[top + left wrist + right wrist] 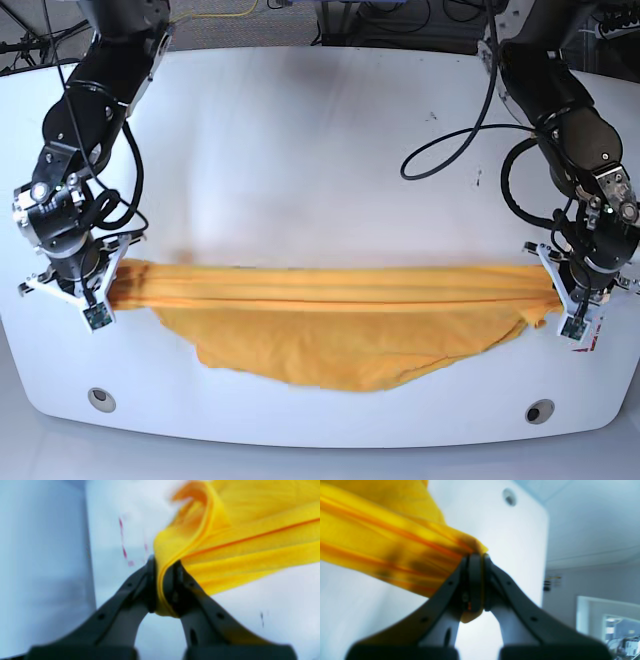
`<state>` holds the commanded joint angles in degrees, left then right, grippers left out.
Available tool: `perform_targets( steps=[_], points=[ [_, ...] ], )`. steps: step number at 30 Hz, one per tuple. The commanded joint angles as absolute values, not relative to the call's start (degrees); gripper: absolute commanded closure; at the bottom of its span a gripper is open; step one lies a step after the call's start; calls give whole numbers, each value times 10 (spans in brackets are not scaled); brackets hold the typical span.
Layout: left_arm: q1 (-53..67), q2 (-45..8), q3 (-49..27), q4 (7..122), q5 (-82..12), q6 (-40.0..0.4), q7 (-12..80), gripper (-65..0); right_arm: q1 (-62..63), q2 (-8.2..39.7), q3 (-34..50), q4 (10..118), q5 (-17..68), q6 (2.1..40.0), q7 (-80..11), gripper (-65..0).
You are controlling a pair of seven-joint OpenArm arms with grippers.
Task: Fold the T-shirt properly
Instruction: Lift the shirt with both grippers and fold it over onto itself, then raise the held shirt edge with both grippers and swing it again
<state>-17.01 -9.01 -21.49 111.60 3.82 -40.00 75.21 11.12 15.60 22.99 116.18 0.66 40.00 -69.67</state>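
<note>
Sagging cloth at six o'clock marks the T-shirt [340,335], stretched along a nine-to-three axis over the tabletop [320,130]. I see my right gripper [108,290] pinching its nine o'clock end, my left gripper [560,290] the three o'clock end, jaws clamped on fabric, both equally near.

The T-shirt [340,335] is soft, matt orange-yellow cloth with a fine knitted texture and stitched hems. Under it, the table [300,150] is smooth white with a faint sheen. The left gripper [162,587] and right gripper [475,585] clamping the shirt's ends look like matt dark plastic.
</note>
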Motion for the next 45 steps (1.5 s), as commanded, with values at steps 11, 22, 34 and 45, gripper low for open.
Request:
perform_targets(
  steps=[11, 22, 34, 45],
  points=[
    [-56, -92, -215, 1116, 38, -400, 752, 0, 4, 105, 251, 1164, 4, 400, -698, 0],
    [51, -105, -215, 1116, 39, -400, 741, 0, -99, 80, 253, 1162, 4, 400, -697, 0],
    [14, -83, -187, 1116, 44, -400, 659, 0, -73, 92, 247, 1158, 3, 400, -698, 0],
    [-179, -43, -163, 1099, 44, -400, 649, 0, 86, 153, 196, 1098, 2, 400, -698, 0]
  ],
)
